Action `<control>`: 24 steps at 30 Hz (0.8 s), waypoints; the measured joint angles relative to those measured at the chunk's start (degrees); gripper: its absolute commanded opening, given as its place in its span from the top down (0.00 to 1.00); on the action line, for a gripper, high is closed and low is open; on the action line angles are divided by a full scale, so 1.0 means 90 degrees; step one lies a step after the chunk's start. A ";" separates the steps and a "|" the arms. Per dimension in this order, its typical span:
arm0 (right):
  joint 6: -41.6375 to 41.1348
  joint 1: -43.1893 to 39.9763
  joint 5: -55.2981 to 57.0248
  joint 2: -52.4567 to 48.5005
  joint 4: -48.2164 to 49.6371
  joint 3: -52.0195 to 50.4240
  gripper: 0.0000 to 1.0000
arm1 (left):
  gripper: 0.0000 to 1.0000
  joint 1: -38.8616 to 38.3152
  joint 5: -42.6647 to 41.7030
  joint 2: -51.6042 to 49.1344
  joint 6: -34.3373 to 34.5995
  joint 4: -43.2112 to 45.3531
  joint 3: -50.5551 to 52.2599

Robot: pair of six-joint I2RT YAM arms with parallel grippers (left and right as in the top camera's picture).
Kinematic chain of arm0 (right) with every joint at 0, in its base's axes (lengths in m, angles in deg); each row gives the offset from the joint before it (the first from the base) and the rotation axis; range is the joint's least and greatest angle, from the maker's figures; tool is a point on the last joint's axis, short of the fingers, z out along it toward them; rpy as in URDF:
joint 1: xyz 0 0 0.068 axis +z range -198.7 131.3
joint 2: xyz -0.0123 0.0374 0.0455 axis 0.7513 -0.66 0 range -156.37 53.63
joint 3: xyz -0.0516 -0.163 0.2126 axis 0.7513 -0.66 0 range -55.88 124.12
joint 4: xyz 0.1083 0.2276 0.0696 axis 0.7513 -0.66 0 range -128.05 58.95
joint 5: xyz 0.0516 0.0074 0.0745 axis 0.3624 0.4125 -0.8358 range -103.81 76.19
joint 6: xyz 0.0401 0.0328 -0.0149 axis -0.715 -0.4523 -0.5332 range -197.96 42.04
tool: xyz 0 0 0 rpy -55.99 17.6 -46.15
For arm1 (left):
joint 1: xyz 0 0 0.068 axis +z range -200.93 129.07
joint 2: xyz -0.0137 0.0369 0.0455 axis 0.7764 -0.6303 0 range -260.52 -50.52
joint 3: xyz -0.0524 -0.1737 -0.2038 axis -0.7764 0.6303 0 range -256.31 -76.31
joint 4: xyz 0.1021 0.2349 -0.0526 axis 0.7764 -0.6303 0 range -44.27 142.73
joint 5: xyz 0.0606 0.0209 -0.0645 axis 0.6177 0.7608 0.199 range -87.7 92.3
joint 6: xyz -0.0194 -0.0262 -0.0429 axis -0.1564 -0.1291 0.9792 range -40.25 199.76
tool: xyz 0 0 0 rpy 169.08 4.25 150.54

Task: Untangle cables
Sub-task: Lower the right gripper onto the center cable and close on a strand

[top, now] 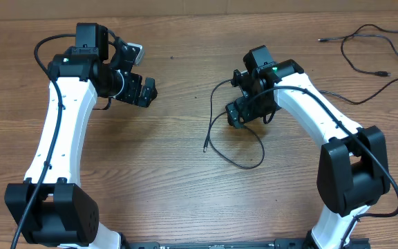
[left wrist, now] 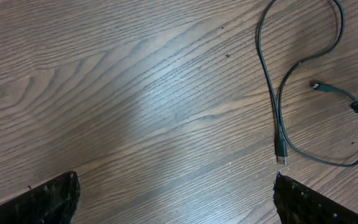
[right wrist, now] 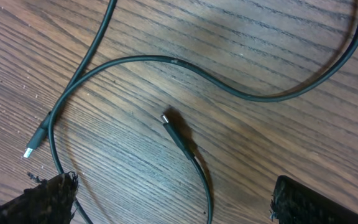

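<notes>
**Both claws wide, cables loose on the wood**

The wooden table (top: 185, 187) carries everything. The right gripper (top: 236, 115) hangs with jaws spread wide and empty, and a looped cable (right wrist: 166, 59) lies directly beneath it. The left gripper (top: 144, 90), well left of the right gripper, is equally wide and empty. More cables (top: 334, 39) lie far off on the right gripper's other side.

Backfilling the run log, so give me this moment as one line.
left gripper: jaws open, empty | right gripper: jaws open over looped cable, no grip | other cables: far right, untouched
</notes>
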 measured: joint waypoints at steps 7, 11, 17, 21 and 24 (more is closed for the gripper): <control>0.0012 0.0338 -0.0049 0.0000 0.0087 -0.0447 0.00 | 0.00 0.0000 0.0000 0.0000 0.0000 0.0000 0.0000; 0.0015 0.0746 -0.0087 0.0000 0.0073 -0.0748 0.00 | 0.00 0.0000 0.0000 0.0000 0.0000 -0.0002 0.0000; 0.0012 0.1192 -0.0114 0.0000 0.0085 -0.0787 0.00 | 0.00 0.0000 0.0000 0.0000 0.0000 -0.0002 0.0000; 0.0012 0.1294 -0.0114 0.0000 0.0102 -0.0801 0.00 | 0.00 0.0000 0.0000 0.0000 0.0000 0.0000 0.0000; 0.0010 0.1345 -0.0112 0.0000 0.0289 -0.0945 0.00 | 0.00 0.0000 0.0000 0.0000 0.0000 0.0000 0.0000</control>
